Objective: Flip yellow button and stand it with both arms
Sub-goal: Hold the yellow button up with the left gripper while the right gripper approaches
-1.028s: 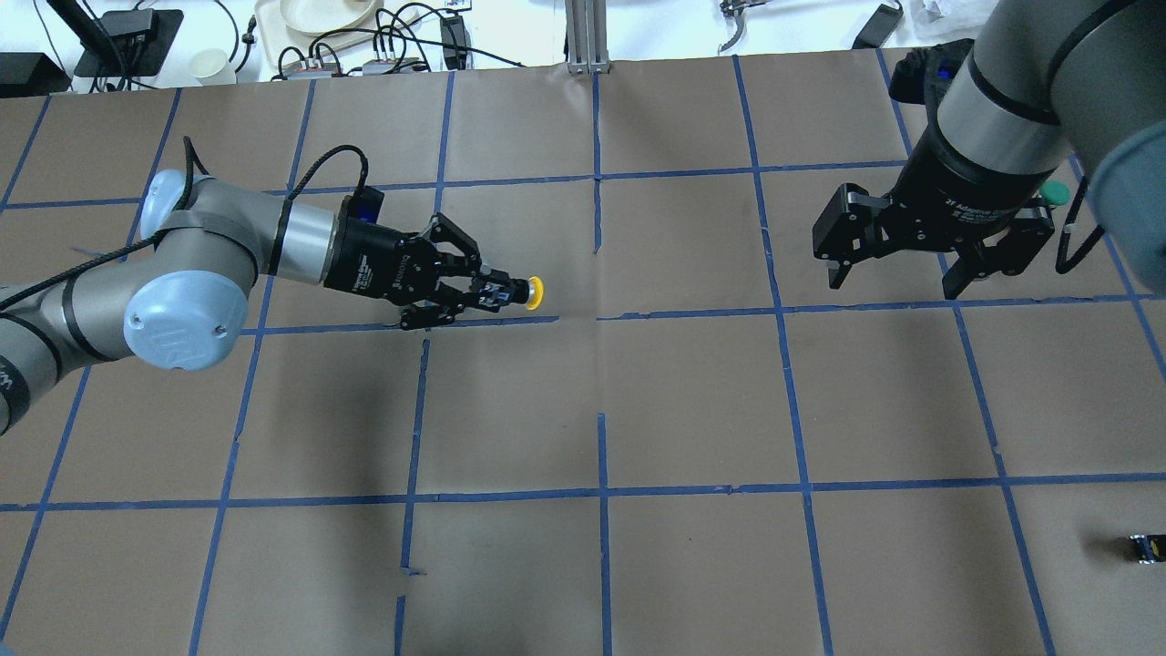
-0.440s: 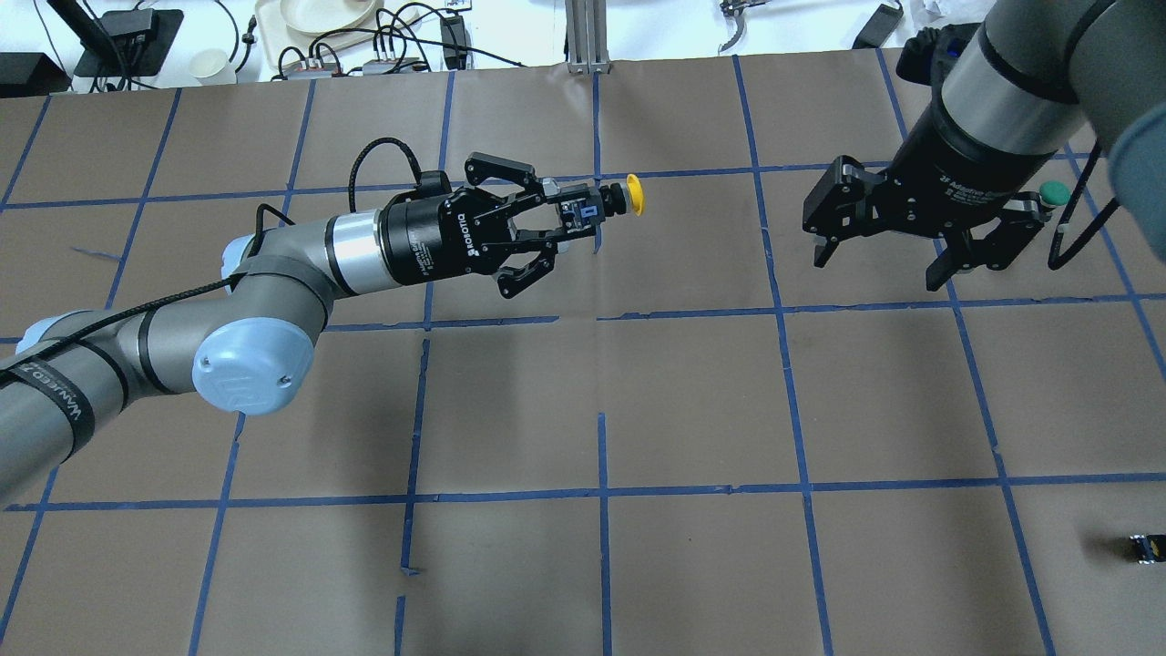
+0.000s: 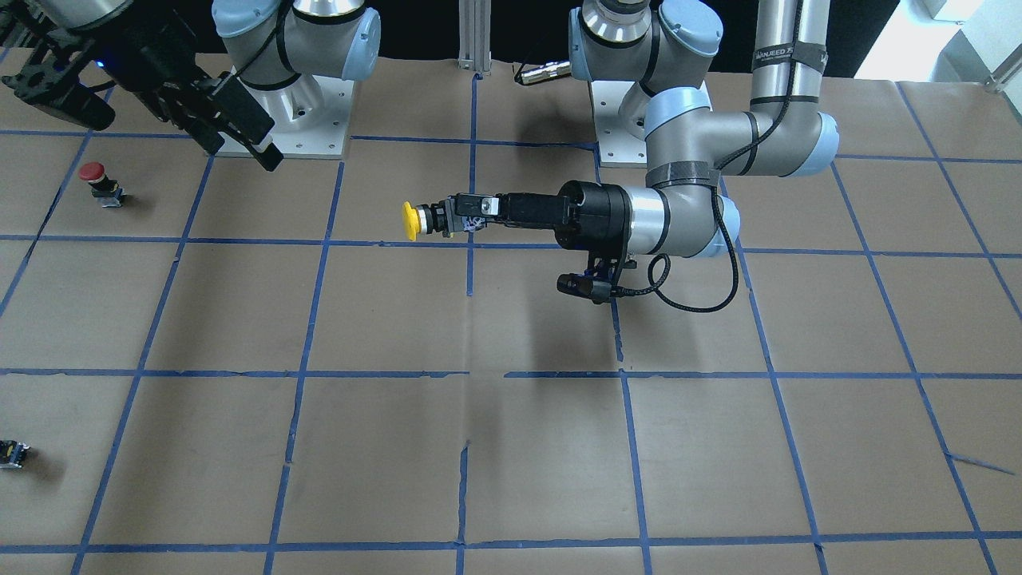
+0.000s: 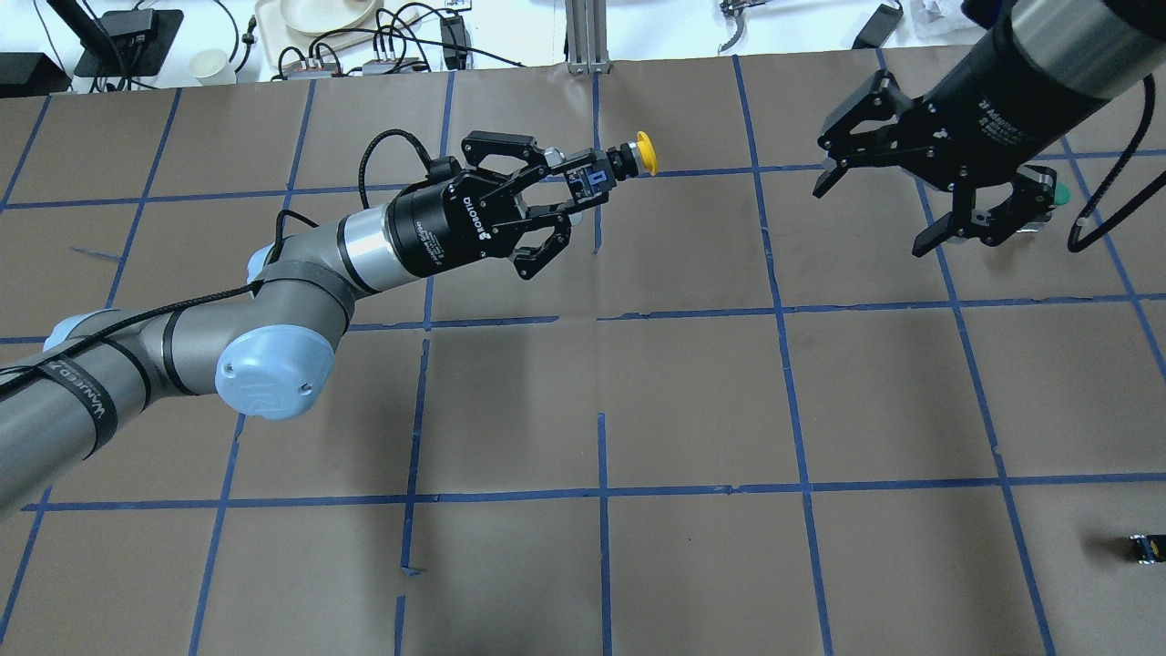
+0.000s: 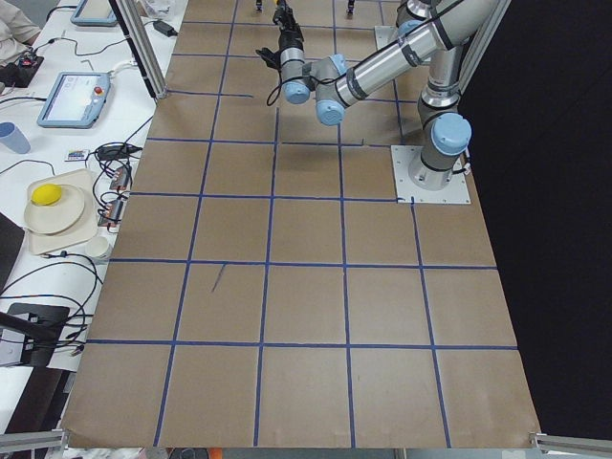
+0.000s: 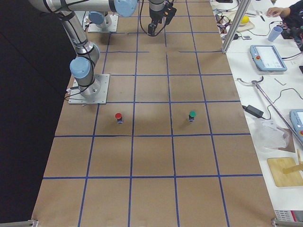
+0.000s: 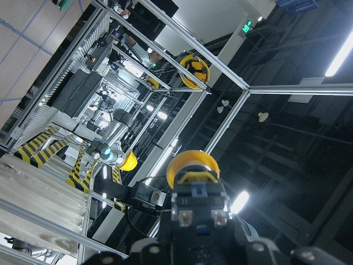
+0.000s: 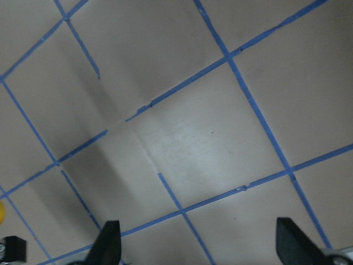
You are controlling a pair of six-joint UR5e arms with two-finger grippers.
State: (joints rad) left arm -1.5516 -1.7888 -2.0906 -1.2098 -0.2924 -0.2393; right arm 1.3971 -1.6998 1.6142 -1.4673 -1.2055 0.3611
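The yellow button (image 4: 645,153) is held in the air over the table's far middle, lying sideways with its cap toward the right arm. My left gripper (image 4: 588,182) is shut on its black body. In the front-facing view the cap (image 3: 409,220) sticks out past the left gripper (image 3: 461,217). In the left wrist view the button (image 7: 193,175) sits between the fingertips. My right gripper (image 4: 874,211) is open and empty, raised at the far right, apart from the button. The right wrist view shows its open gripper (image 8: 198,248) above bare table.
A green button (image 4: 1055,193) stands behind the right gripper, also in the right-side view (image 6: 192,115). A red button (image 3: 93,172) stands near the right arm's base. Its black body shows at the near right edge. Blue tape lines grid the brown table (image 4: 692,401).
My left arm has carried the yellow button up and toward the far middle. My right gripper has swung upward and farther back, still open.
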